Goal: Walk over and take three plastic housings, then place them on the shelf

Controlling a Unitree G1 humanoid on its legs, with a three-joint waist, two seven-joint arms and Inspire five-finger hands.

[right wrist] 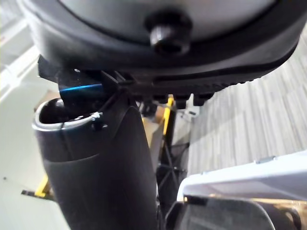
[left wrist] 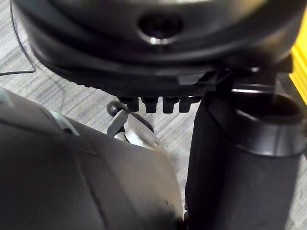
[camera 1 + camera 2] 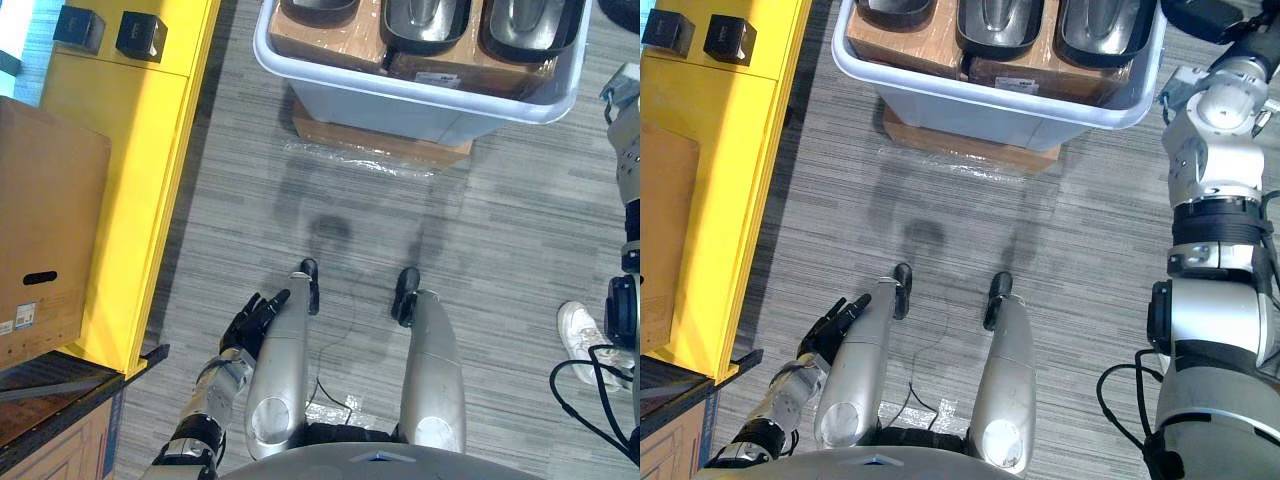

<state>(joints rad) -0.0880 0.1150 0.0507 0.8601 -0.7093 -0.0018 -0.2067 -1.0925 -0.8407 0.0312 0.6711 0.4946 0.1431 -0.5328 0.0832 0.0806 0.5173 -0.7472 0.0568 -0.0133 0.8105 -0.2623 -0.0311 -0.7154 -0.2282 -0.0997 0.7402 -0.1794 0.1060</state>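
Observation:
Three dark glossy plastic housings (image 3: pixel 425 20) lie side by side on cardboard inside a pale blue bin (image 3: pixel 420 105) ahead of me on the floor. My right arm is raised on the right, and its hand (image 3: pixel 1205 15) hovers by the bin's right corner. The right wrist view shows its thumb (image 1: pixel 96 163) straight and holding nothing, above the bin's rim (image 1: pixel 240 179) and one housing (image 1: pixel 225 215). My left hand (image 3: pixel 255 318) hangs low at my side, with relaxed fingers and nothing in it. The yellow shelf (image 3: pixel 140 180) stands along the left.
The bin rests on a flat cardboard box (image 3: pixel 380 145). Two black cubes (image 3: pixel 140 35) sit on the shelf's top, and a large brown carton (image 3: pixel 50 230) stands at the far left. A person's white shoe (image 3: pixel 578 335) is on the grey floor at right.

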